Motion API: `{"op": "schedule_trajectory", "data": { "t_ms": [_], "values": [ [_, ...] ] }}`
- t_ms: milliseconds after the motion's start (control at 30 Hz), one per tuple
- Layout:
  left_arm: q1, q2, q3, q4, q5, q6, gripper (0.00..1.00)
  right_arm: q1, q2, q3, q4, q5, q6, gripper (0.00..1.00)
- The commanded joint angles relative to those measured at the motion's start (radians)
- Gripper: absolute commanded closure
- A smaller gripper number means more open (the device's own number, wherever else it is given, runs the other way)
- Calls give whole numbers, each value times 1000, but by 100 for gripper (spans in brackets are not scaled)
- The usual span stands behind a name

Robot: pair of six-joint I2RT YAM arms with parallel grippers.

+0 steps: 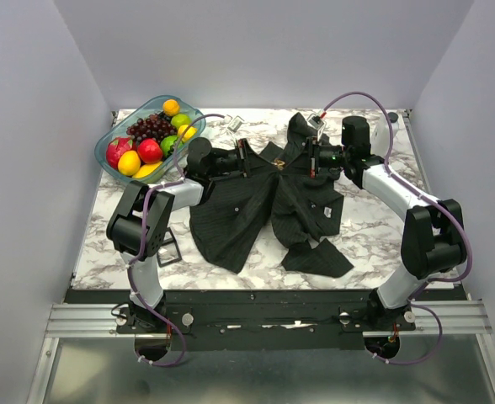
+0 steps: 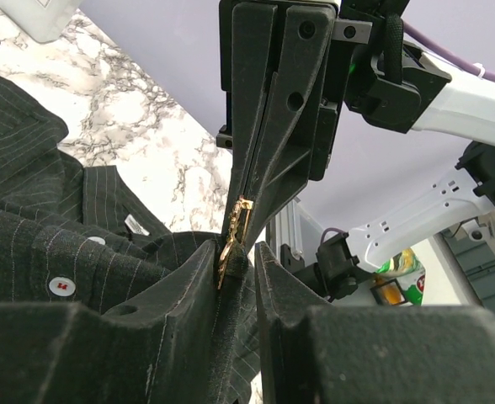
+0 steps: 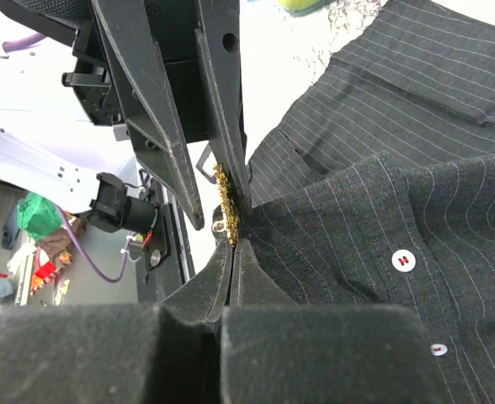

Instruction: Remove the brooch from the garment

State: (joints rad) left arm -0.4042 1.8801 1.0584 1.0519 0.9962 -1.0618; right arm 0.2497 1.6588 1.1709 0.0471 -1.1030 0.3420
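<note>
The garment, a black pinstriped shirt with white buttons, is held up at the brooch, the rest draping onto the marble table. Both grippers meet at the gold brooch near its collar. My right gripper is shut, its tips pinching the lower end of the brooch. In the left wrist view it comes down from above. My left gripper stands open, with a fold of shirt fabric against its left finger and a gap on the right. In the top view, the left gripper and right gripper face each other over the brooch.
A clear bowl of fruit stands at the back left. A black rectangular frame lies by the left arm's base. A small white object lies at the back right, behind the right arm. Bare marble shows to the right of the shirt.
</note>
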Motion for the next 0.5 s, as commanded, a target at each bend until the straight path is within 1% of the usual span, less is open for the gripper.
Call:
{"op": "schedule_trajectory", "data": {
  "t_ms": [0, 100, 200, 300, 367, 467],
  "values": [
    [-18, 2, 37, -6, 10, 23, 68, 10, -8, 12, -20, 29, -32, 99],
    [-22, 5, 46, -27, 7, 36, 68, 11, -11, 10, -21, 28, -35, 99],
    [-24, 11, 52, -61, -1, 60, 65, 13, -11, 10, -20, 12, -37, 99],
    [-25, 16, 54, -61, -1, 66, 65, 14, -14, 10, -21, 12, -35, 99],
    [-25, 20, 57, -59, 2, 69, 68, 14, -14, 10, -20, 11, -32, 99],
    [-25, 24, 61, -70, 2, 76, 71, 14, -14, 10, -18, 11, -26, 99]
  ]
}}
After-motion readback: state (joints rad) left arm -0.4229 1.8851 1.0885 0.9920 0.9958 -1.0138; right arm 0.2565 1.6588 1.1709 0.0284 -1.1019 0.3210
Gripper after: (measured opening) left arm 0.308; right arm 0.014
